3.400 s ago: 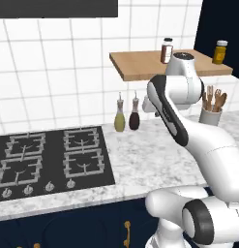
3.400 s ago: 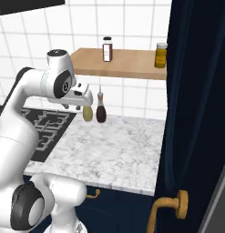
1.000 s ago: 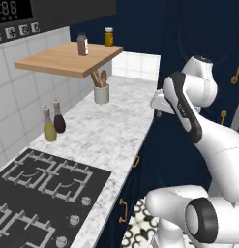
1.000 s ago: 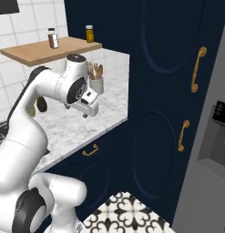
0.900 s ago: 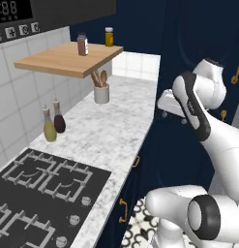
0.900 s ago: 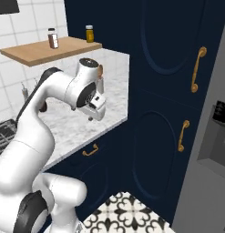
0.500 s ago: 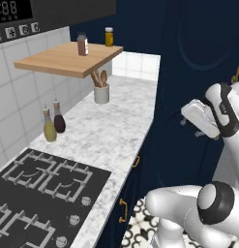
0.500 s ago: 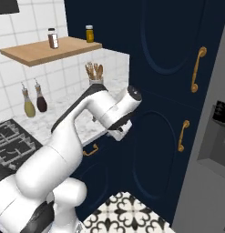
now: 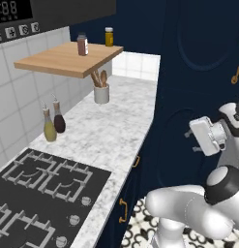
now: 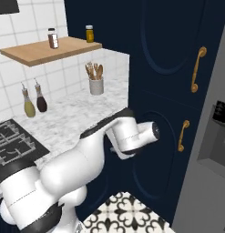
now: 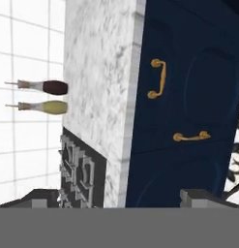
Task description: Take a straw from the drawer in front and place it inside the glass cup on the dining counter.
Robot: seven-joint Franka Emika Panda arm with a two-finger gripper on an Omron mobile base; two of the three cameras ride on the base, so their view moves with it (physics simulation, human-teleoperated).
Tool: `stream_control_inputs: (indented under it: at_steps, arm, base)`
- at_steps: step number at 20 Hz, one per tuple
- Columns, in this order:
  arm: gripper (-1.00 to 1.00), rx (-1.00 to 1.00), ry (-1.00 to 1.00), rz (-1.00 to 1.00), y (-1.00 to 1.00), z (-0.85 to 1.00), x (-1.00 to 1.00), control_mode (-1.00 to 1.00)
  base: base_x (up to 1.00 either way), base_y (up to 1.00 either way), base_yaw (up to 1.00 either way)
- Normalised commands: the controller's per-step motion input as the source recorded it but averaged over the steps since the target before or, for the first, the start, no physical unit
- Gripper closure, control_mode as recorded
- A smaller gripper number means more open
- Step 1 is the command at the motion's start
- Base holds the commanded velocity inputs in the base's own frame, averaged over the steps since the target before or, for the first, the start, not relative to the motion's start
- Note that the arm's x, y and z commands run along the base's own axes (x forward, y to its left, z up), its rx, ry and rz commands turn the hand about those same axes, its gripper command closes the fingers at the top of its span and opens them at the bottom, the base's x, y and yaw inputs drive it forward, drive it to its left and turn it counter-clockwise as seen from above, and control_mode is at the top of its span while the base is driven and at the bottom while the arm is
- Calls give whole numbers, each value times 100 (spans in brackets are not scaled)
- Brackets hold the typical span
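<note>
Beside arm's white link (image 10: 127,134), pincer in plain view; in hand view, tips (image 11: 198,196) cut off, wide apart

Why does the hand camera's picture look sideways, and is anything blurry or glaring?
Hand view: rolled with the hand, so the two bottles lie sideways; edges slightly soft. Left base view: even light, no glare, faint shadow under the wooden shelf. Right base view: navy cabinet doors very dark.

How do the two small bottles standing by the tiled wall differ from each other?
The yellow-green oil bottle holds pale liquid; the dark brown sauce bottle beside it holds near-black liquid. In the left base view the yellow-green one stands nearer the black stove. Both are upright, with slim necks and pour spouts, on the marble counter.
</note>
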Motion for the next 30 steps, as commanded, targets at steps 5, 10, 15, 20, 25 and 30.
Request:
stream_control_inputs:
  at_steps: [5, 10, 15, 20, 25, 30]
  arm:
    - [-100, 19, -8, 0, 16, -51, 26, -100]
    - [-100, 13, -8, 0, 20, -52, 30, -100]
    - [-100, 7, -10, 0, 32, -48, 27, -100]
    - [-100, 1, -14, 0, 40, -46, 20, -100]
    - [-100, 0, -17, 0, 46, -53, 16, -100]
    - [-100, 0, -4, 0, 18, -52, 32, -100]
  base:
    - [0, 0, 0]
    - [0, 0, 0]
    - [0, 0, 0]
    - [0, 0, 0]
    - [0, 0, 0]
    - [0, 0, 0]
